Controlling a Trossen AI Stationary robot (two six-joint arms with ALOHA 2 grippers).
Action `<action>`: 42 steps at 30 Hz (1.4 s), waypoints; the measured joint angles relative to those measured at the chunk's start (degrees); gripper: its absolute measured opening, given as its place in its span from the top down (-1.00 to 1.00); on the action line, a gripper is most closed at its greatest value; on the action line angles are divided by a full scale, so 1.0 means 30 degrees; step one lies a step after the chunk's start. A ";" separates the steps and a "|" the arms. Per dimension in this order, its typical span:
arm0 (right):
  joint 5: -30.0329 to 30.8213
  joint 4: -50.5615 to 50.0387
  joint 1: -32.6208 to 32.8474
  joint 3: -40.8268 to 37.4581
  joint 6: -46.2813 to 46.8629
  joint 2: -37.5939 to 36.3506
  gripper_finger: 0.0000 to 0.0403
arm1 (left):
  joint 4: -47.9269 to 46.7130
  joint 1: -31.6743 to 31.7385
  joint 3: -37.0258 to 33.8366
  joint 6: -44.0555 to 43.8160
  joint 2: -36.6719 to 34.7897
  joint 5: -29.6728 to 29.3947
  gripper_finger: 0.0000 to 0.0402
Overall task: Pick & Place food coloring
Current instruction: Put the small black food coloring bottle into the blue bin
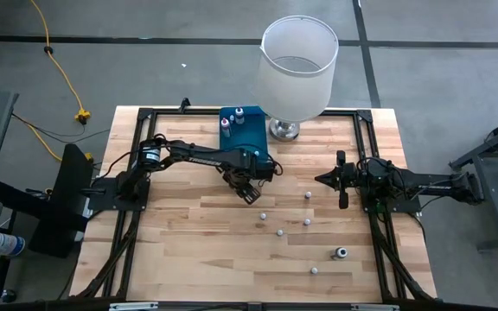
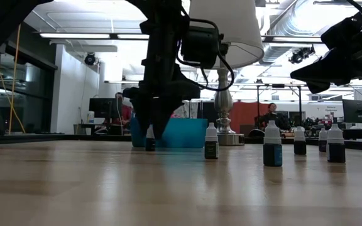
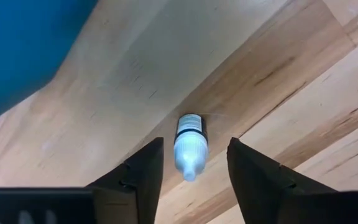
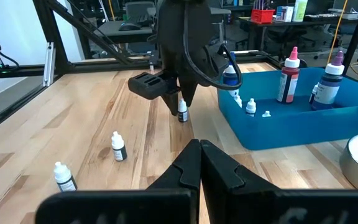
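Observation:
A tiny food coloring bottle with a white cap stands upright on the wooden table. My left gripper is open, pointing down over it, one finger on either side and a gap to each. It also shows in the low view and the high view. Several more small bottles stand scattered on the table's right half. My right gripper is shut and empty, hovering right of them; it also shows in the right wrist view.
A blue tray at the far middle holds larger dropper bottles and a few tiny ones. A big white lampshade-like cylinder on a metal base stands right of it. One dark bottle sits near the right front.

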 joint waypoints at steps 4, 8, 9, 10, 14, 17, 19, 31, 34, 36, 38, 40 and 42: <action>0.0005 0.0000 -0.0002 0.0004 0.0000 0.0000 1.00 | -0.0023 0.0000 0.0004 0.0302 0.0000 0.0003 0.26; 0.0007 0.0000 0.0003 -0.0004 -0.0004 0.0000 1.00 | -0.0067 0.0001 0.0007 0.0306 0.0000 -0.0015 0.33; 0.0000 0.0000 -0.0003 0.0003 0.0004 0.0000 1.00 | -0.0069 0.0007 0.0007 0.0306 0.0000 -0.0015 0.34; 0.0005 0.0000 -0.0003 0.0004 -0.0002 0.0000 1.00 | -0.0066 0.0007 0.0007 0.0306 0.0000 -0.0015 0.36; 0.0000 0.0000 -0.0004 -0.0001 0.0004 0.0000 1.00 | -0.0103 0.0007 0.0007 0.0306 0.0000 -0.0026 0.43; 0.0003 0.0000 0.0000 -0.0001 0.0001 0.0000 1.00 | -0.0118 0.0007 0.0007 0.0382 0.0000 -0.0031 0.49; 0.0007 0.0000 -0.0003 0.0002 -0.0002 0.0000 1.00 | -0.0124 0.0001 0.0007 0.0443 0.0000 -0.0045 0.52; 0.0000 0.0000 0.0003 0.0002 -0.0004 0.0000 1.00 | -0.0501 -0.0029 0.0022 0.0801 -0.0182 0.0319 0.69; 0.0000 -0.0008 0.0003 0.0004 -0.0004 0.0000 1.00 | -0.0535 -0.0036 0.0022 0.0805 -0.0475 0.0673 0.69; 0.0001 -0.0002 0.0002 -0.0004 0.0004 0.0006 1.00 | -0.0551 -0.0036 0.0022 0.0801 -0.0729 0.0790 0.69; 0.0000 -0.0004 -0.0004 0.0000 0.0000 0.0007 1.00 | -0.0551 -0.0036 0.0022 0.0801 -0.1049 0.1088 0.69; 0.0007 -0.0005 -0.0004 -0.0001 0.0004 0.0007 1.00 | -0.0552 -0.0036 0.0029 0.0801 -0.1454 0.1137 0.69; 0.0004 -0.0004 -0.0004 0.0004 0.0004 0.0007 1.00 | -0.0539 -0.0036 0.0029 0.0890 -0.1879 0.1116 0.69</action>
